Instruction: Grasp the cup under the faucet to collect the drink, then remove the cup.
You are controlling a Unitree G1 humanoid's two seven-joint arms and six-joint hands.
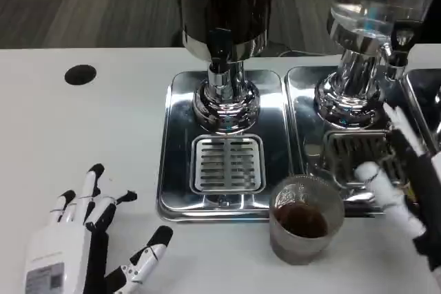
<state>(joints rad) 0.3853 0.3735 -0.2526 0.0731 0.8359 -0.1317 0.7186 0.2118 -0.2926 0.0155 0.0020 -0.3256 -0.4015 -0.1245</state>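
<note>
The cup (304, 219) stands upright on the table (83, 142), holding dark drink, just in front of the drip trays (227, 163). The right hand (403, 184), fingers spread and empty, lies just right of it, nearer. The left hand (89, 239) rests open, well apart.

Just background stuff here
White counter (83, 142) has a round black hole (80, 74) well left of it, plus dark grey carpet (83, 5) behind.
</note>
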